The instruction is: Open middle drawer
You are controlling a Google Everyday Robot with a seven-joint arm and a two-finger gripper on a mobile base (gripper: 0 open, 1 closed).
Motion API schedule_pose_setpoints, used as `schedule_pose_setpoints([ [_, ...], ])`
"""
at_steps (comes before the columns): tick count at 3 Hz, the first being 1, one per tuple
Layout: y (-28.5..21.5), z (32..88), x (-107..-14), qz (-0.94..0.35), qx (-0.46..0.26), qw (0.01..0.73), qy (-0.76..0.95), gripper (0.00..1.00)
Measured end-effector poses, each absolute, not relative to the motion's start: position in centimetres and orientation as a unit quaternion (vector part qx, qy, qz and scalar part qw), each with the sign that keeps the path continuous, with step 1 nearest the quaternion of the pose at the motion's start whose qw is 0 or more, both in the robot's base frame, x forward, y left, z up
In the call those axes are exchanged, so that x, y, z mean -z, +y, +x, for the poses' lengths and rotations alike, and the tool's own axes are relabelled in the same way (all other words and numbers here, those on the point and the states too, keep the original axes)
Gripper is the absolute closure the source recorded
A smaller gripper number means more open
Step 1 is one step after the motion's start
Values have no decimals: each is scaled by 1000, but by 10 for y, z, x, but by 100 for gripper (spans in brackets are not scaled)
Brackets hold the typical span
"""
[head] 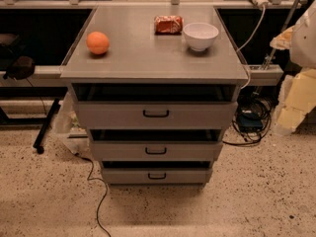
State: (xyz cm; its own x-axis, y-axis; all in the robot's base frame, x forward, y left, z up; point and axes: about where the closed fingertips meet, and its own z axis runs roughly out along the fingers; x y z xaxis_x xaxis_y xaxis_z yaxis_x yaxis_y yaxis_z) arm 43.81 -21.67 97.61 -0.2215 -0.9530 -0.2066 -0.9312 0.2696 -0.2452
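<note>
A grey cabinet (pixel 153 58) with three stacked drawers stands in the middle of the camera view. The middle drawer (pixel 123 151) has a flat grey front and a small black bar handle (pixel 156 151). A dark gap runs along the top of its front. The top drawer (pixel 113 115) sits above it and the bottom drawer (pixel 128 176) below it, both with the same kind of handle. My gripper is partly in view. Its pale body and yellowish fingers show at the right edge, well away from the drawers.
On the cabinet top lie an orange (pixel 98 42), a red snack bag (pixel 168 24) and a white bowl (pixel 200 35). Cables (pixel 252 120) lie on the floor right of the cabinet, and one cable (pixel 101 201) trails across the speckled floor at the front left. A dark stand leg (pixel 45 125) is at the left.
</note>
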Motion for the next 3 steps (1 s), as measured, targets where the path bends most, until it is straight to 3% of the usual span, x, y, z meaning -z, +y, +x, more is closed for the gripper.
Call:
schedule_pose_setpoints([
  [3,-200,446,-961,-579,26,190,793,0],
])
